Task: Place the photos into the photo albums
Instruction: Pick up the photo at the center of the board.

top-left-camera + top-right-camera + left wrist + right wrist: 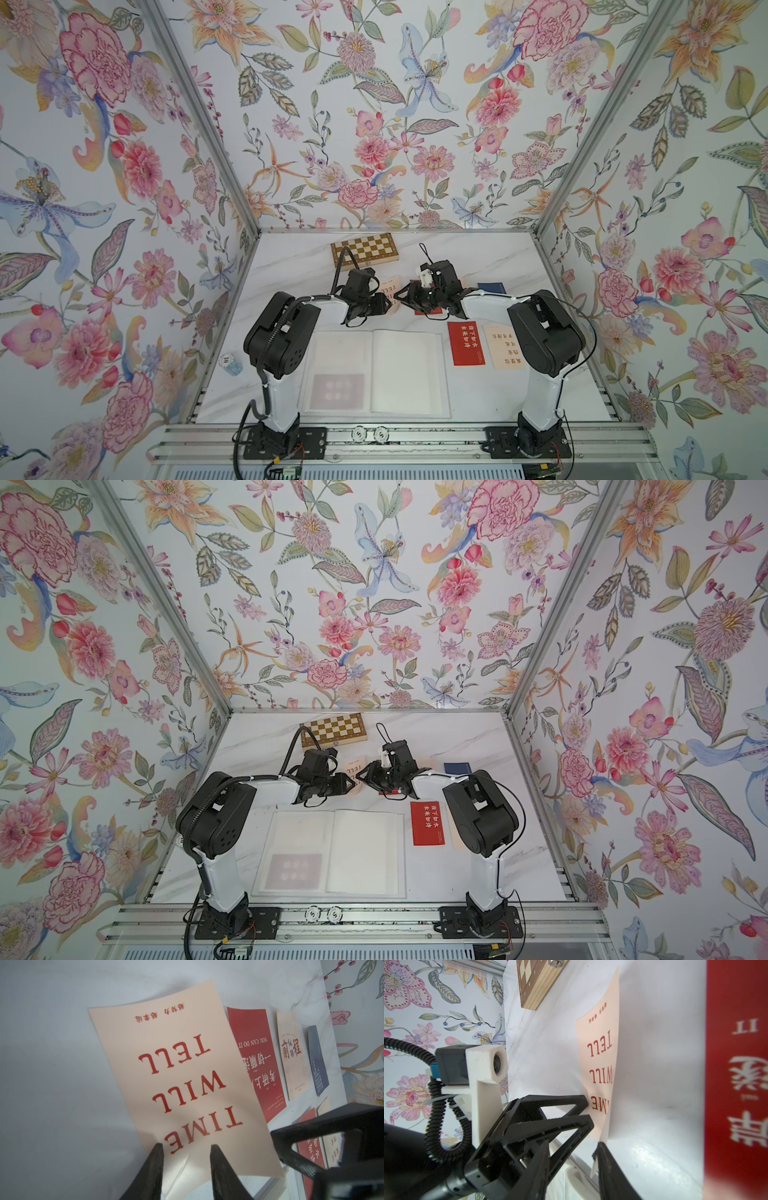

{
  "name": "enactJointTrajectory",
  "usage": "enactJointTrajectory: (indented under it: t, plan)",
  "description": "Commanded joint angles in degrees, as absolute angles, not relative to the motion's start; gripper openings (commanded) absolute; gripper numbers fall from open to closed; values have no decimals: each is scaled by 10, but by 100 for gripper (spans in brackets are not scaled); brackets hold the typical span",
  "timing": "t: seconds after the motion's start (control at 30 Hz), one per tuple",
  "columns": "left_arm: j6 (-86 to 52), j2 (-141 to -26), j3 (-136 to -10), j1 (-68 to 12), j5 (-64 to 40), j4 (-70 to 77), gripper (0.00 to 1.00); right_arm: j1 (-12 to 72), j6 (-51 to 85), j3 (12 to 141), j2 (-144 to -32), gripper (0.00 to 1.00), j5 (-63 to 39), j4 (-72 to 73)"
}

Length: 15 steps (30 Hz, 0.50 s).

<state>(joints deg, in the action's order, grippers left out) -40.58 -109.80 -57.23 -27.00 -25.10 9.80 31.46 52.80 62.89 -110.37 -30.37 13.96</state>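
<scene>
Where the two arms meet beyond the far edge of the open white photo album (407, 370), the cream postcard printed "TIME WILL TELL" in red (176, 1068) lies on the white marble surface (291, 282), its near corner curled upward. The left end effector (187, 1148) is partly closed, with its black tips parted and set on the card's near end. The right end effector (571, 1146) is likewise partly closed and grasps nothing; one fingertip (604, 1157) sits right at the lifted corner.

On the robot's right of that postcard lie three more cards in a row, with the right arm hanging over them in both top views:
- a red card reading "YOU CAN DO IT" (257, 1064)
- a cream card with large red characters (293, 1057)
- a navy blue card (318, 1061)

Nearer the bases, a red card with pale characters (466, 343) lies just beside the album's right edge. A second cream card (505, 347) lies next to it, partly under the right elbow. A faint reddish card (338, 390) shows through the sleeve of the left page.

The checkered wooden chessboard box (364, 249) sits by the back wall, apart from the postcard. Bare marble runs from the postcard to the left floral wall (124, 270). The album's near edge lies close to the front rail (415, 432).
</scene>
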Motion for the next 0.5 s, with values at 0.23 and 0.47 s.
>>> enactJointTrajectory:
  t: [0.23, 0.47]
  plan:
    - [-419, -1107, -544, -262, -261, 61, 37, 321, 558, 599, -1104, 37, -265, 182]
    - [-422, -1108, -541, -261, -261, 66, 37, 324, 574, 599, -1117, 35, -272, 218]
